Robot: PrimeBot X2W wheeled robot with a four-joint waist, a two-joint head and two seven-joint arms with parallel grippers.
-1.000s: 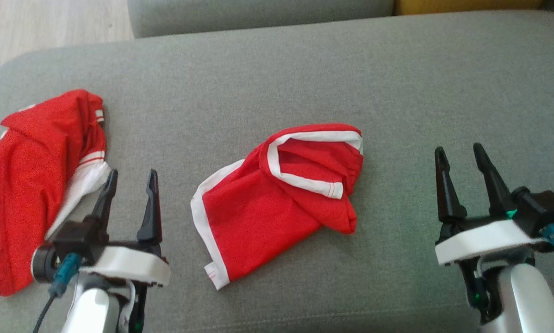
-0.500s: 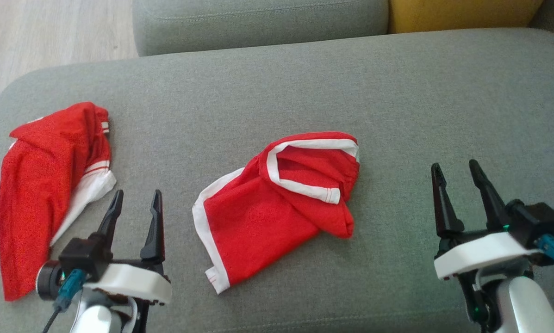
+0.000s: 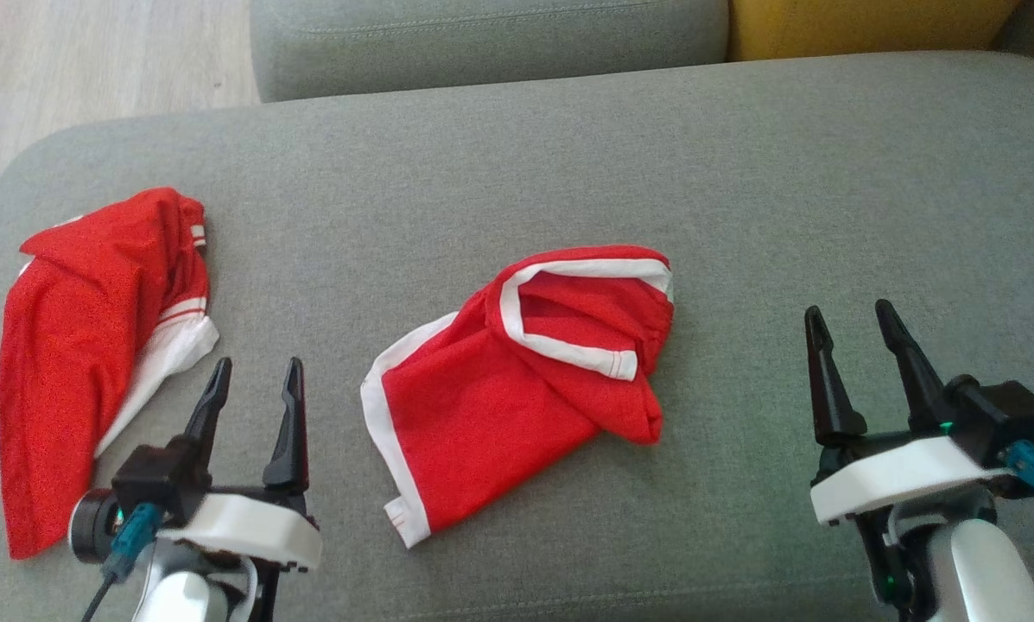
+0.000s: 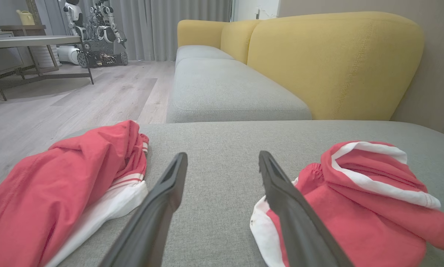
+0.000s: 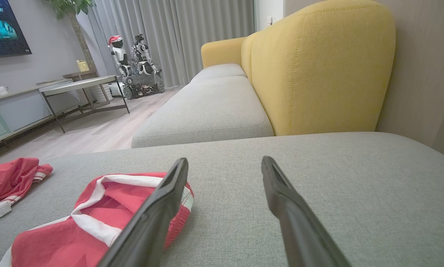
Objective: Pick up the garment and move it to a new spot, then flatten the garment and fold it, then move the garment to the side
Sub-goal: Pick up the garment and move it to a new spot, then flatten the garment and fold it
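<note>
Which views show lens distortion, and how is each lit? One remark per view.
Head view: soft, even light, slightly grainy; only a faint shadow under the middle garment. Left wrist view: wide-angle stretch makes the left gripper loom. Right wrist view: same stretch on the right gripper.

In the left wrist view the garment [image 4: 359, 207] at the right runs off the bottom and right edges, its near hem partly behind a dark finger [image 4: 294, 218], and the second red garment [image 4: 58, 193] at the left is cut by the left and bottom edges. The machines [image 4: 99, 33] far across the room are small but can be made out as robots.
</note>
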